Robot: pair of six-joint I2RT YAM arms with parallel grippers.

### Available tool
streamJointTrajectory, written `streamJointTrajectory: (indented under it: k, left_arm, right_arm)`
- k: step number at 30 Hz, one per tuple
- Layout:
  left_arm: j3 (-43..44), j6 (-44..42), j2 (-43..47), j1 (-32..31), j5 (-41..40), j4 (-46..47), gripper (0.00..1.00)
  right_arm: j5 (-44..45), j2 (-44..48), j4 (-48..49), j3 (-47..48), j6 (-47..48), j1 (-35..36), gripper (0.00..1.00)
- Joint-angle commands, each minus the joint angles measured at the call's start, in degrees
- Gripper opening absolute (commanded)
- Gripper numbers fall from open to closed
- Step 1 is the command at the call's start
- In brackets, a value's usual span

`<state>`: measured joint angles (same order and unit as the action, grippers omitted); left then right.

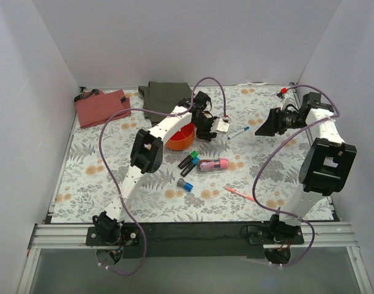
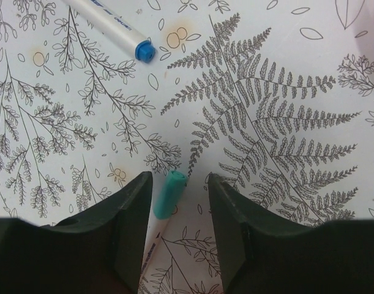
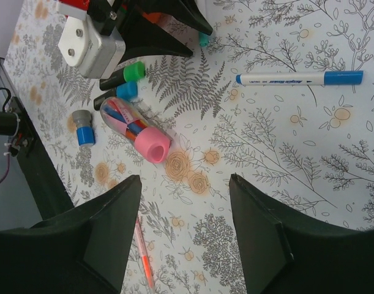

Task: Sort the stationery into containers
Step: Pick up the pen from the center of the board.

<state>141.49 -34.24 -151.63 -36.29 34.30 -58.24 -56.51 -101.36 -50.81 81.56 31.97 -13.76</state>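
My left gripper is low over the table beside the orange bowl. In the left wrist view it is open, its jaws either side of a white pen with a teal cap lying on the table. A white pen with a blue cap lies beyond, also visible from above. My right gripper is open and empty above the table. Below it I see the pink tube, two black markers, the blue-grey cylinder and an orange-red pen.
A folded olive-green cloth and a folded red cloth lie at the back left. White walls close in the back and sides. The black frame rail runs along the near table edge.
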Motion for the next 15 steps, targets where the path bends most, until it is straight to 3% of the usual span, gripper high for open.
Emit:
streamJointTrajectory:
  k: [1,15]
  left_arm:
    - [-1.31,1.72,-5.51,-0.36,-2.14,-3.37,0.4]
    - [-1.3,-3.82,-7.89,-0.44,-7.58,-7.06,0.29]
  right_arm:
    - [-4.22,-1.38,-1.49,0.62,0.56,-0.48,0.68]
    - [-6.95,-5.42,-1.66,4.04,-0.94,-1.36,0.64]
